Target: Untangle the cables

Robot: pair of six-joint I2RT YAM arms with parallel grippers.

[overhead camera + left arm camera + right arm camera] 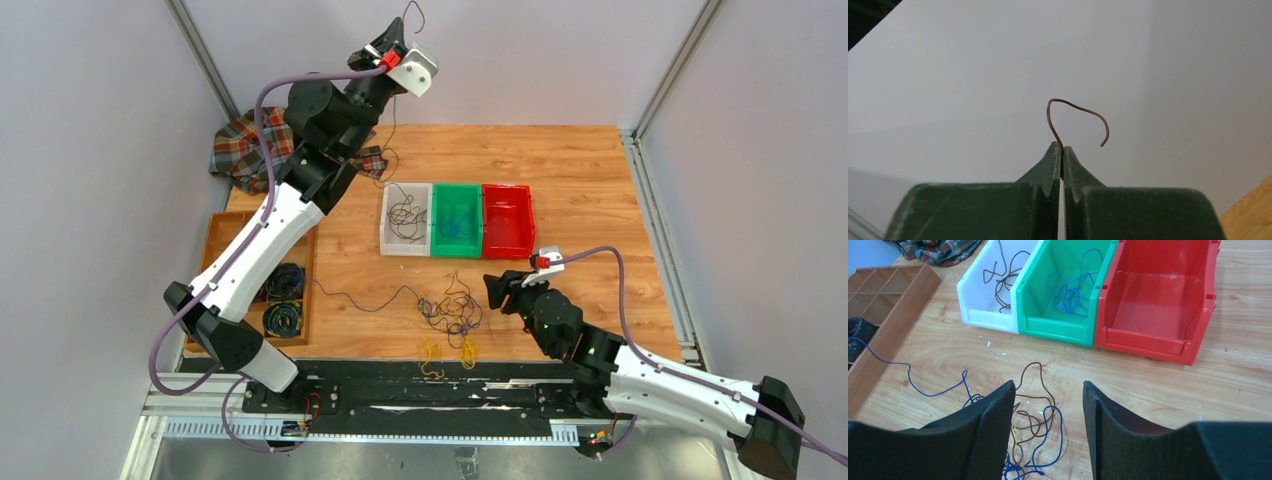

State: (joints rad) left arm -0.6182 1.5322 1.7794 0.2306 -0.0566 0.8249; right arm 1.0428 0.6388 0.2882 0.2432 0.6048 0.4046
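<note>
My left gripper [398, 42] is raised high at the back, above the table. It is shut on a thin brown cable [1075, 106], whose curled end pokes out past the fingertips [1062, 150]. The rest of it hangs down [392, 130] toward the white bin. A tangle of brown, blue and yellow cables [452, 315] lies on the table front centre and also shows in the right wrist view [1035, 425]. My right gripper [497, 290] is open and empty just right of the tangle; its jaws [1048, 390] frame the tangle's edge.
A white bin [405, 250] holds dark cables, a green bin [457, 252] holds blue cables, and a red bin [508, 220] is bare inside. A wooden divided tray [225, 230] with cable coils stands at left. A plaid cloth [245, 150] lies back left.
</note>
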